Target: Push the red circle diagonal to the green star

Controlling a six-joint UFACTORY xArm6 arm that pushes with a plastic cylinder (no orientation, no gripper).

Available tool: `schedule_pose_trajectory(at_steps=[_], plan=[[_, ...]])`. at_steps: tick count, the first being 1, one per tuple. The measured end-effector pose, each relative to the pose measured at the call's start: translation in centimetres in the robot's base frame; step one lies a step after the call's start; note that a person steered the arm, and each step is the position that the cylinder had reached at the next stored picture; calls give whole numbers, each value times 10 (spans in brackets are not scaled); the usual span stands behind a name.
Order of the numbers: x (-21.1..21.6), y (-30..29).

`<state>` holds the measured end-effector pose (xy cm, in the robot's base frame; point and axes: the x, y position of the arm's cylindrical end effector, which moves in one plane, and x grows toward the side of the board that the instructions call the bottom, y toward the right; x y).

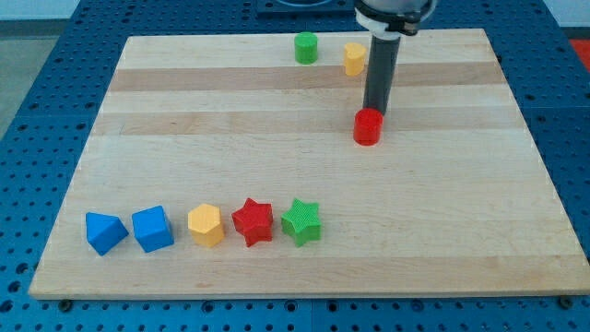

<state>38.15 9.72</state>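
Observation:
The red circle [368, 127] is a short red cylinder on the wooden board [442, 231], right of centre in the upper half. My tip [374, 111] stands right behind it, at its top edge, touching or nearly touching it. The green star [300, 221] lies near the view's bottom, well below and to the left of the red circle. It is the right end of a row of blocks.
In the bottom row, from the left: a blue triangular block [104, 231], a blue cube [152, 228], a yellow hexagon [206, 224], a red star [253, 221]. A green cylinder [306, 47] and a yellow block [355, 58] stand near the top edge.

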Motion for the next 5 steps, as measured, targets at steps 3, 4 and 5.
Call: schedule_pose_trajectory(at_steps=[3,4,5], plan=[[72,2],[65,-1],[45,-22]])
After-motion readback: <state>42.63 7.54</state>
